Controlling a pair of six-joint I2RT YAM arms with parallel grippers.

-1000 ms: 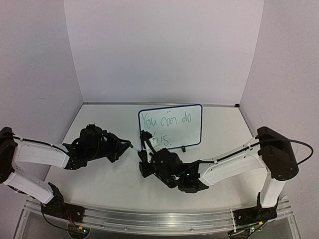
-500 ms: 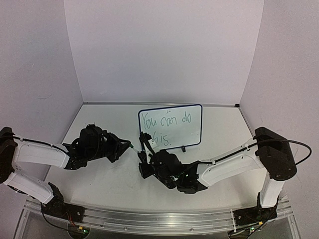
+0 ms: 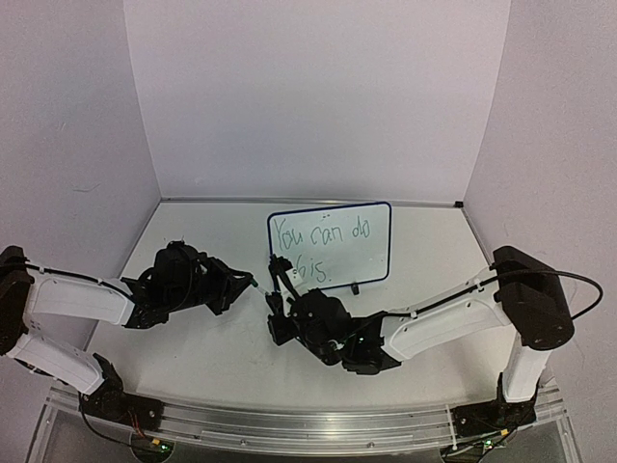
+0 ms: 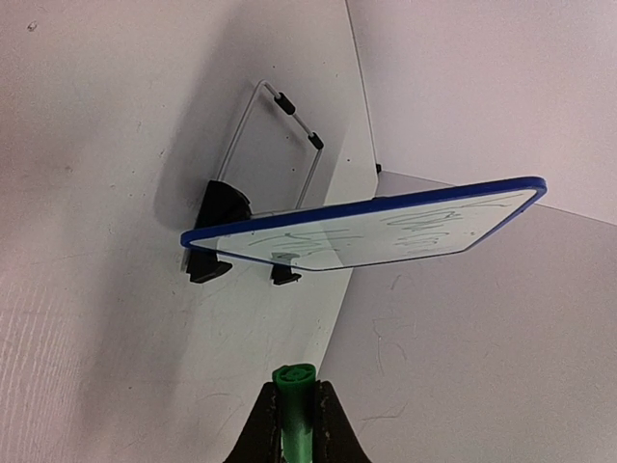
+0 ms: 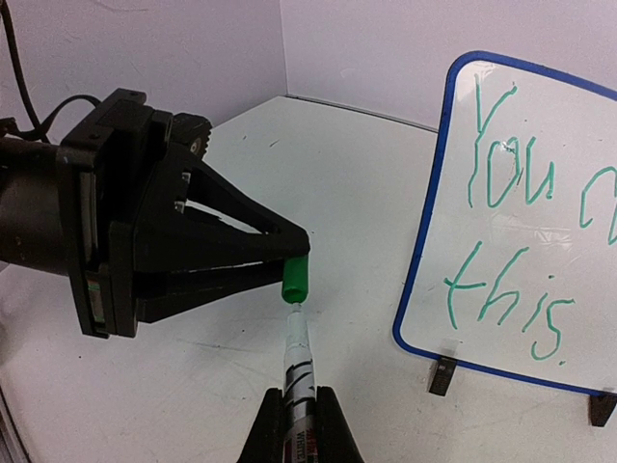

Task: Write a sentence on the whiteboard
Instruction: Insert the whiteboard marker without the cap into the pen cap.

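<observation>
The whiteboard [image 3: 374, 258] stands upright at the middle back of the table and also shows in the right wrist view [image 5: 453, 207] and the left wrist view [image 4: 482, 207]. The sentence [image 3: 320, 234] is in green, "You can do this." on two lines [image 5: 506, 304]. My left gripper [image 3: 253, 283] is shut on the green cap [image 4: 292, 378], seen from the other side too [image 5: 295, 276]. My right gripper [image 3: 274, 297] is shut on the white marker pen [image 5: 299, 355]. The pen's tip sits at the cap's open mouth. Both grippers meet just left of the board's lower left corner.
The board rests on black clip feet [image 5: 442, 376] and a wire stand [image 4: 280, 145] behind it. White walls close the table at the back and sides [image 3: 318, 116]. The right arm [image 3: 453, 318] stretches across the front right of the table.
My right gripper has shifted slightly toward the left gripper, bringing the pen tip up to the cap. The board and left arm have stayed put.
</observation>
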